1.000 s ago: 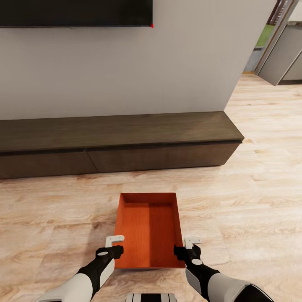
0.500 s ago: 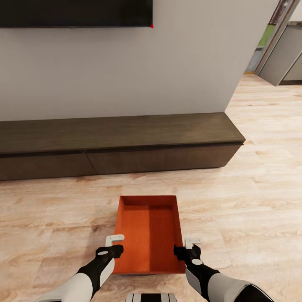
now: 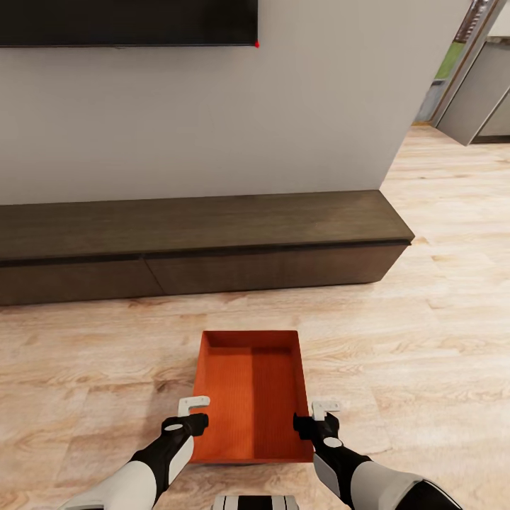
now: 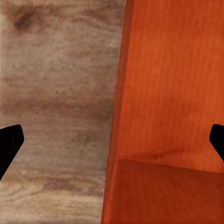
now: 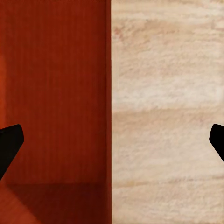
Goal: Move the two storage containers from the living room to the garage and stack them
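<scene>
Left pincer (image 3: 193, 412) sits at the left long wall of the orange bin (image 3: 251, 393), right pincer (image 3: 317, 414) at the right long wall; both stand apart, not clamped. In each wrist view the two dark fingertips (image 4: 10, 142) are spread wide with a bin wall (image 4: 116, 116) running between them, one finger over the bin's inside and the other over the wood floor (image 5: 163, 112). The bin rests on the light plank floor (image 3: 425, 368) of the living room, long axis pointing away from the robot toward the dark low cabinet (image 3: 198, 241) under the wall TV (image 3: 127, 21). Judgement: the step in hand is a two-arm grasp before lifting. To do it well, lower both pincers evenly until each straddles its wall deep enough, close both at matching points along the length, then raise level so the bin does not twist or tip. Against the frame a second ago, the cabinet and bin sit slightly lower in the head view, so the camera has shifted; over the last half second nothing visibly changes, arms included.
</scene>
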Controlling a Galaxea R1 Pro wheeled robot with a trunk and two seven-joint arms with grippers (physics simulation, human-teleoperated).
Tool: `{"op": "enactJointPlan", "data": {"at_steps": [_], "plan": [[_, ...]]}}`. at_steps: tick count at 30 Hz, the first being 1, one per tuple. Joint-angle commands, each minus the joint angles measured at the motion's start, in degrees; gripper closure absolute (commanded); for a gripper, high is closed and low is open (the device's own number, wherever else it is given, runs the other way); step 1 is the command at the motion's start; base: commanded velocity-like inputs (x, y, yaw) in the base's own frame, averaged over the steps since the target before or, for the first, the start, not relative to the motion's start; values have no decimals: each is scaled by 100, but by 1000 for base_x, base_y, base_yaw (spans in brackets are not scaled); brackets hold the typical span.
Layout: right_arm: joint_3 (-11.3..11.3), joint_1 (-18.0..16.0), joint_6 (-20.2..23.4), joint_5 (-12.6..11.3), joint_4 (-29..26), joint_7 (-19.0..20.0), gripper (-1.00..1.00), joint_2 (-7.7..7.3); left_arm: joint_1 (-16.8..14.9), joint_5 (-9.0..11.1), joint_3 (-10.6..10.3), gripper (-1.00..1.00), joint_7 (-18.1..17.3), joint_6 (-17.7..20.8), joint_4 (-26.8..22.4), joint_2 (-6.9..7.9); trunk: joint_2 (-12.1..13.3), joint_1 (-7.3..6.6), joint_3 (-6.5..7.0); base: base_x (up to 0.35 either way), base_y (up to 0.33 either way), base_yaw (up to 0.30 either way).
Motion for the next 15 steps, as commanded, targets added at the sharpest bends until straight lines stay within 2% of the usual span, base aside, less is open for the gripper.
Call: {"op": "enactJointPlan", "data": {"at_steps": [1,15], "plan": [[49,-2,-15,-47,3,-16,-100,2,0,-21,41,-100,5,23,-10,-5,-1,-1,-3,0,0,0],[49,-2,-10,-47,2,-17,-100,2,0,-14,49,-100,18,23,44,-21,-1,-1,-3,0,0,0]]}}
